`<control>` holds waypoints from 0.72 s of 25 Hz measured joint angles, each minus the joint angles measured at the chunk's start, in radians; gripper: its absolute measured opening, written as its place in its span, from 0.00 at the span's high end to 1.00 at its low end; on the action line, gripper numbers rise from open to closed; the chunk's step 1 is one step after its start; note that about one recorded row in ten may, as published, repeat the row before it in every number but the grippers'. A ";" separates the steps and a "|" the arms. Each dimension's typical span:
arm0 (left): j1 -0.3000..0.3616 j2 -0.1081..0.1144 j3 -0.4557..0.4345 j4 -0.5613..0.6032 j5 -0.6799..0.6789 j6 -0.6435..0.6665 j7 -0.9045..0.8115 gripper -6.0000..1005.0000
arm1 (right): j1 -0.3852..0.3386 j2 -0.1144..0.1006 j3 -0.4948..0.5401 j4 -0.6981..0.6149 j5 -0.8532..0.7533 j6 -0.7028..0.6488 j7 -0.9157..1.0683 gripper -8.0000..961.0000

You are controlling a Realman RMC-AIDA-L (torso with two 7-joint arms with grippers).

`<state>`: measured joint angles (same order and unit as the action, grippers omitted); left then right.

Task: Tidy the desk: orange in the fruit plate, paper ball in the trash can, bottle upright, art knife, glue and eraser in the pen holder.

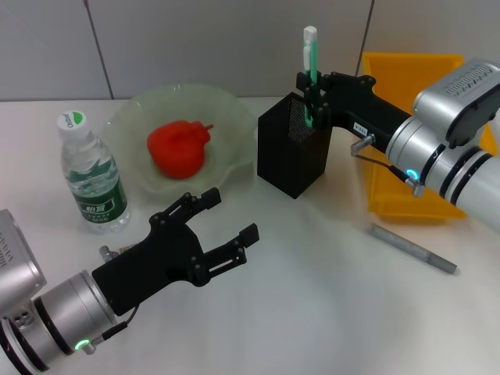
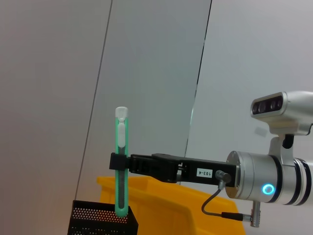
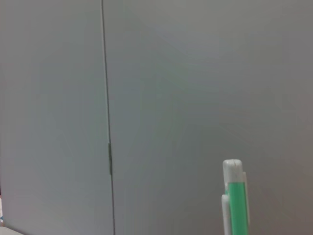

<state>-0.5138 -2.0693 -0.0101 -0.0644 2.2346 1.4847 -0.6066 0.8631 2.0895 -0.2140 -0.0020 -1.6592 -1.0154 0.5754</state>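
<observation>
Art knife (image 1: 311, 58) upright in right claw (image 1: 312, 98)

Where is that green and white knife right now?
The art knife stands upright in the right gripper, its lower end dipping into the pen holder, between the fruit plate and trash can.

A staged office-style test bench in a robotics lab: a plain white tabletop (image 1: 312, 297) set against bare grey wall panels (image 1: 195, 47), carrying desk items, a tall square black wire-mesh pen holder (image 1: 291, 160), a bright-yellow rectangular plastic bin (image 1: 406, 199) and a small clear plastic water bottle with a green label (image 1: 92, 181), flanked by two silver-and-black robot arms.
</observation>
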 joint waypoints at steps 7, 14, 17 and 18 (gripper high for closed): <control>0.000 0.001 0.000 0.000 0.001 0.002 -0.010 0.14 | 0.003 0.001 0.001 0.000 0.001 0.009 0.002 0.81; 0.000 0.002 -0.001 0.000 0.000 0.005 -0.010 0.14 | 0.004 0.000 -0.001 0.001 0.001 0.013 -0.001 0.79; 0.000 0.002 -0.001 0.000 0.000 0.006 -0.010 0.14 | 0.001 0.000 0.004 0.000 0.001 0.006 -0.004 0.73; 0.000 0.002 -0.001 0.000 0.000 0.006 -0.010 0.14 | 0.000 0.000 0.005 0.000 0.001 0.005 -0.004 0.69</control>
<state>-0.5139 -2.0677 -0.0108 -0.0644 2.2350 1.4906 -0.6167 0.8635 2.0893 -0.2090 -0.0024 -1.6581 -1.0102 0.5716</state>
